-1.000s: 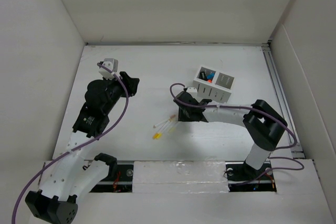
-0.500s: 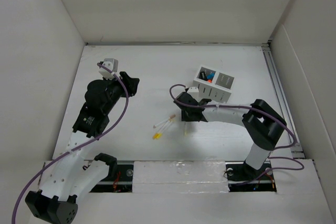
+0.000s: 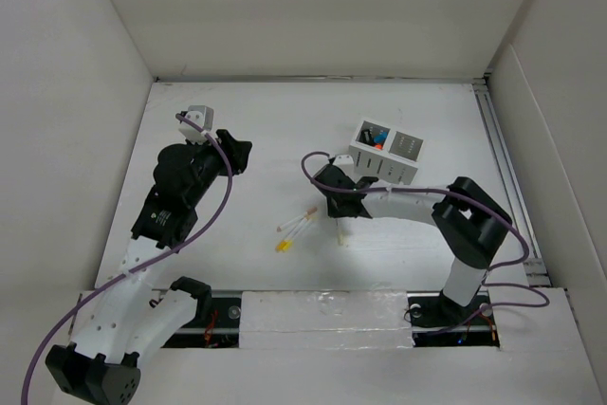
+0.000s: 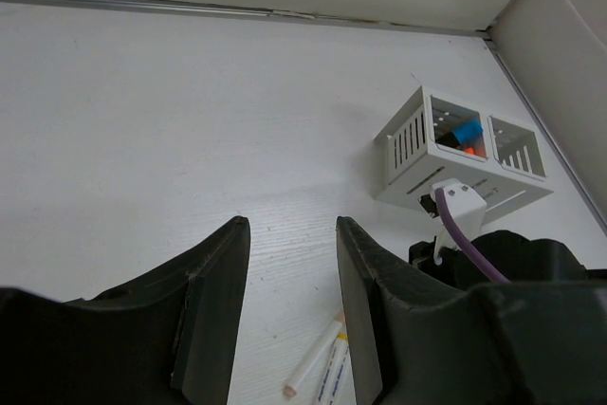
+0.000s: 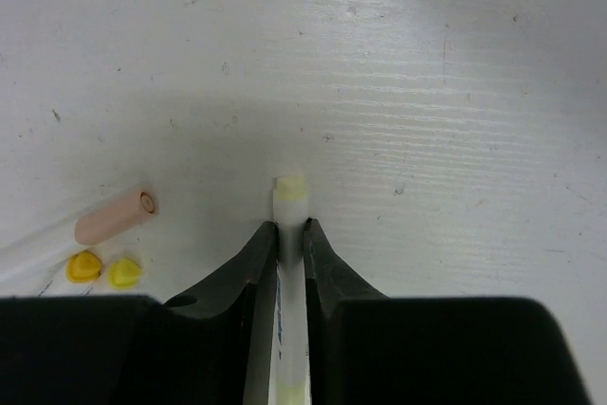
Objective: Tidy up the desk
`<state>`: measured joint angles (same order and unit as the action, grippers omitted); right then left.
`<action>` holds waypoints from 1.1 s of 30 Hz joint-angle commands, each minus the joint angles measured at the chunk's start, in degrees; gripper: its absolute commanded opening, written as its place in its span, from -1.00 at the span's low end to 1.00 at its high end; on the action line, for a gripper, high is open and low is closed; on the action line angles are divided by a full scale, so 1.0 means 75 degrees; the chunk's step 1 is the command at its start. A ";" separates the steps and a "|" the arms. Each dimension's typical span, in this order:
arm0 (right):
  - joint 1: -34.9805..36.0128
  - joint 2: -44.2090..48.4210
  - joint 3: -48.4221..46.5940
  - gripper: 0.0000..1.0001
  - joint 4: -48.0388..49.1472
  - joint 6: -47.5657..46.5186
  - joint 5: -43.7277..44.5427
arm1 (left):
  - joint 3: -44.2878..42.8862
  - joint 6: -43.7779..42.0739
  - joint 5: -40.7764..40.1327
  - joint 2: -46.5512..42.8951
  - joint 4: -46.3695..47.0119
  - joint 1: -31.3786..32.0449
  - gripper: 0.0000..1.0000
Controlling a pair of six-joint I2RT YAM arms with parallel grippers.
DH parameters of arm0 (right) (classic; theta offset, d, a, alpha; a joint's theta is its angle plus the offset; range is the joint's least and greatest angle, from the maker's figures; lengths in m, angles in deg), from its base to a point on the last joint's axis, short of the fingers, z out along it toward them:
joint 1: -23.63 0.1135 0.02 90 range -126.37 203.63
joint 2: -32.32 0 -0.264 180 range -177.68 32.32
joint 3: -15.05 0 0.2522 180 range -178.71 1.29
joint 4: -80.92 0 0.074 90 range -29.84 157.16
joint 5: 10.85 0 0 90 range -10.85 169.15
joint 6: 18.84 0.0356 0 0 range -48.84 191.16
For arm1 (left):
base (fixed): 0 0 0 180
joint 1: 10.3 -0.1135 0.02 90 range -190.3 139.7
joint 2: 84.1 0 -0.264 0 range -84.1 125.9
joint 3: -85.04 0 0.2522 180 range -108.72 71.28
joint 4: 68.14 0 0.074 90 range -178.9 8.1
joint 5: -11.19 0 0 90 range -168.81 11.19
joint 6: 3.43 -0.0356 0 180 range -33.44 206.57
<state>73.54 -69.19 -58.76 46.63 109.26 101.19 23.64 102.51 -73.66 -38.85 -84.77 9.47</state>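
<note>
White marker (image 5: pixel 290 194) is clenched in the right hand (image 5: pixel 290 230), part-filled organizer (image 3: pixel 387 153) at its 1 o'clock; three pens (image 3: pixel 297 227) at 8 o'clock wait on the bench (image 3: pixel 275 116), left hand (image 4: pixel 290 315) released

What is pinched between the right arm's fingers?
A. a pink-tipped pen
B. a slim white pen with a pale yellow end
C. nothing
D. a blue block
B: in the right wrist view the right fingers press on both sides of the white pen, while the pink-tipped pen lies apart on the desk.
</note>
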 commanded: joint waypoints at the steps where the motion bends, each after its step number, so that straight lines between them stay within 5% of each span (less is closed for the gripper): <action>1: -0.0045 -0.0246 0.0249 -0.71 -0.0051 -0.0054 -0.0537 | -0.0164 0.0007 0.0099 -0.0057 0.0266 0.0012 -0.25; 5: -0.0045 0.0139 0.0261 -1.00 -0.0028 -0.0019 -0.0291 | -0.0152 -0.0005 -0.0042 -0.0058 0.0266 0.0012 -0.24; 20: -0.1378 0.2974 0.0156 -1.00 0.1668 -0.0392 0.0725 | -0.0175 0.0042 0.0308 -0.0011 0.0301 0.0012 -0.25; 33: -0.3490 0.2579 -0.0606 -1.00 0.3065 -0.1214 0.3352 | -0.0152 0.0065 0.0298 -0.0163 0.0325 0.0012 -0.25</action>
<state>49.37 -48.25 -60.40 64.03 102.42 118.70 23.64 102.55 -72.35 -39.22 -84.75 9.47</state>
